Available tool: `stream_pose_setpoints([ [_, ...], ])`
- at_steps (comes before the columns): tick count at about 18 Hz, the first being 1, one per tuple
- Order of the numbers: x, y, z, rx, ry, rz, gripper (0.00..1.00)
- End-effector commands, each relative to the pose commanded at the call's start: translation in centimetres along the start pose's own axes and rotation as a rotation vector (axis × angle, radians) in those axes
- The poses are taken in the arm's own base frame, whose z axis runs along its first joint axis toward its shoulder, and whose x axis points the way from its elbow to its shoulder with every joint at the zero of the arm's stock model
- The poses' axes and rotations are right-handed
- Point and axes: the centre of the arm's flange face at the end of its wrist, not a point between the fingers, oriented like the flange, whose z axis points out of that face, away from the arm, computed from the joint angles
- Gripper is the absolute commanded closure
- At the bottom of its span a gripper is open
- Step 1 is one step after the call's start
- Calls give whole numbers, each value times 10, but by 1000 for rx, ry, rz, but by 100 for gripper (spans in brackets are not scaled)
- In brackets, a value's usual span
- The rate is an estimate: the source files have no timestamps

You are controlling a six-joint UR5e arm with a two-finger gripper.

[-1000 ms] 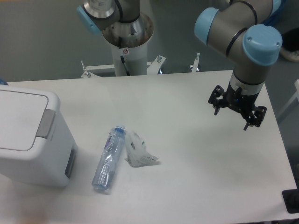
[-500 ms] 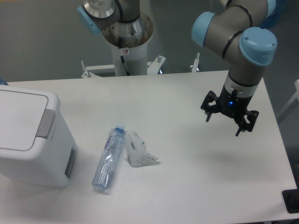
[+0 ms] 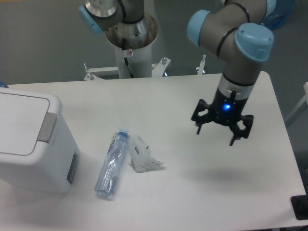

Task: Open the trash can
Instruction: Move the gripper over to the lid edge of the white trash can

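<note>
Arm sliding left across the table, claw spread and empty.

The gripper [image 3: 219, 129] hangs above the right half of the table [image 3: 192, 192], its two fingers apart with nothing between them, a blue light showing at the wrist. Over the last second it has drifted steadily leftward from the right edge. The trash can [image 3: 31, 142] sits at the far left, well apart from it, lid flat and closed, grey latch tab [image 3: 47, 127] untouched. Between them lie a clear bottle [image 3: 111, 163] and a crumpled wrapper [image 3: 142, 155]. I'd judge this the approach only; opening hasn't begun.
</note>
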Motion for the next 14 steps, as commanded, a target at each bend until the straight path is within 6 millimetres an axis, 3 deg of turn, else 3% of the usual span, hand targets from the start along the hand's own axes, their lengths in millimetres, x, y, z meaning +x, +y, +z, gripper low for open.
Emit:
stream_pose_setpoints([
  [2,24,-16,6,21,34,21,0],
  [8,108,-61,-12,96,100,18,0],
  [14,179,-88,-24,124,151,3,0],
])
